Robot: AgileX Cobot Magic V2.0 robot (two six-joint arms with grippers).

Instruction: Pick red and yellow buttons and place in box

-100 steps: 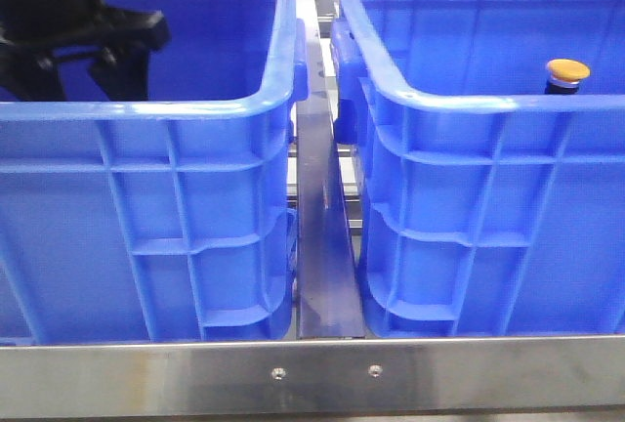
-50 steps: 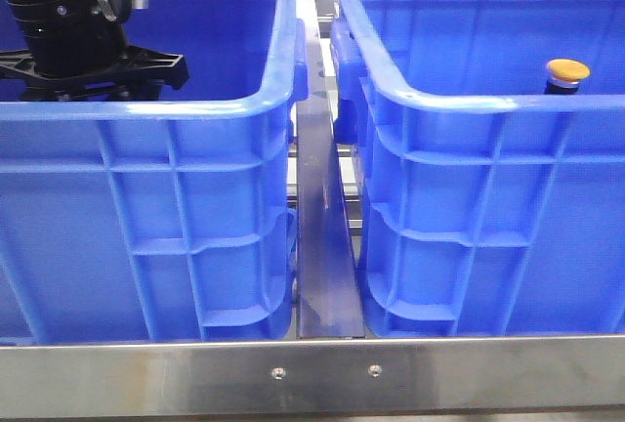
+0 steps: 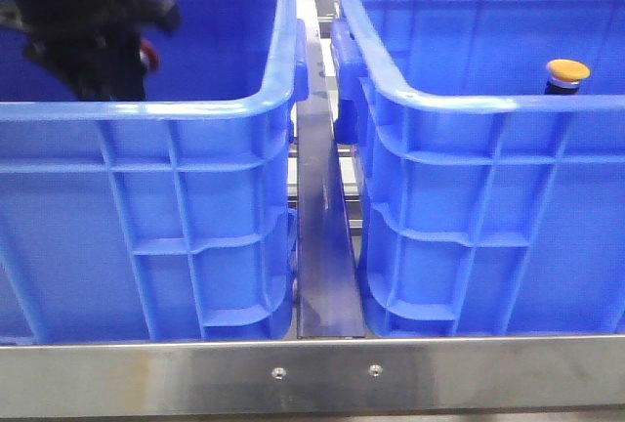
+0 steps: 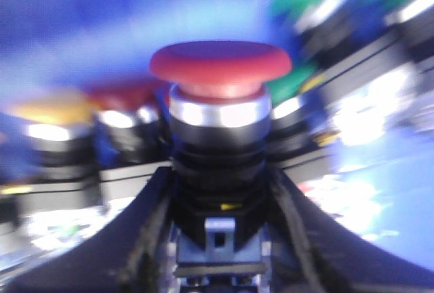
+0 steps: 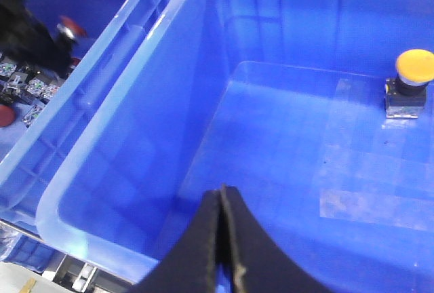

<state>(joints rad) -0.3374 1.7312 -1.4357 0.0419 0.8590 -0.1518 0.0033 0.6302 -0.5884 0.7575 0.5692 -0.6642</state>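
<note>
The left gripper [image 4: 218, 239] holds a red button [image 4: 220, 69] by its dark body, fingers [image 4: 146, 239] clamped on either side, inside the left-hand crate [image 3: 146, 109], where other buttons crowd close behind. The risk from here, by judgement: the button could slip or snag the high rim between the crates on its way across, since the grip sits low on the body. The red cap is smooth and domed above a bright metal collar. In the box [image 5: 88, 191] on the right, a yellow button [image 5: 413, 68] stands upright at about 3 o'clock; the right gripper [image 5: 220, 266] hovers with fingers together.
</note>
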